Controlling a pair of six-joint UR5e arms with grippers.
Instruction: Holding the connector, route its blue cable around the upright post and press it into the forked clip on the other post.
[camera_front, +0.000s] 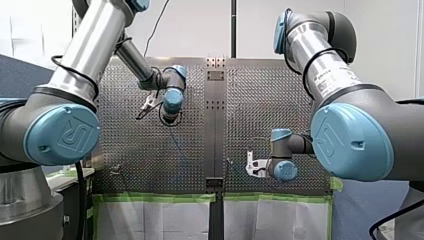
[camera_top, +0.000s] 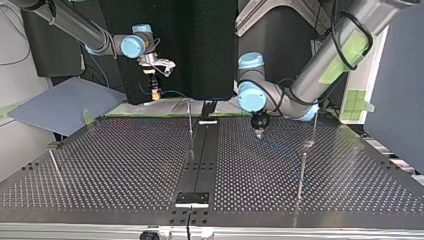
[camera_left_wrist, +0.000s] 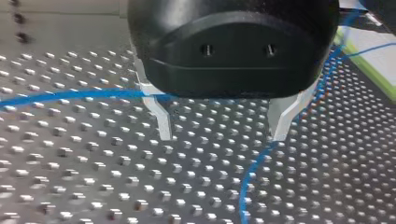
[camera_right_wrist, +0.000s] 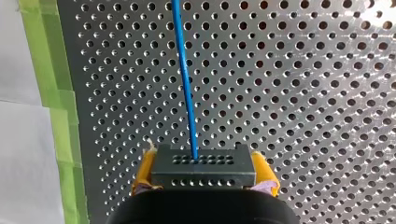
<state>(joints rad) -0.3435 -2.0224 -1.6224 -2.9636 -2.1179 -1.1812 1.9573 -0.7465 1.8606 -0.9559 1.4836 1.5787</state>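
Right gripper (camera_right_wrist: 204, 173) is clamped on the connector (camera_right_wrist: 204, 163), with yellow pads (camera_right_wrist: 145, 170) pressed to both its sides. The blue cable (camera_right_wrist: 183, 79) leaves the connector's face and runs straight ahead over the perforated table (camera_right_wrist: 303, 93). In the top view this gripper hangs at the upper left of the frame, raised, beyond the table's far edge and well apart from every post. Left gripper (camera_left_wrist: 222, 128) sits low over the table just right of centre in the top view, its metal fingers (camera_left_wrist: 161, 119) spread wide with nothing between them. In the left wrist view the cable passes behind the gripper's body, then curves away just beside one fingertip (touching or only close, cannot tell). In the top view a thin central post (camera_top: 190, 120) stands by the middle strip, and a near post (camera_top: 302, 172) and a far post (camera_top: 314, 129) stand at the frame's right. Which one bears the forked clip is too small to tell. Judgement: this is an early step. The connector is secured, but the cable lies loose, round no post and in no clip. The next move likely calls for the left gripper to shift sideways until the cable lies between its fingers, then close to guide the slack. The right gripper would then carry the connector round the post with gentle tension, so the cable is not jerked at the connector.
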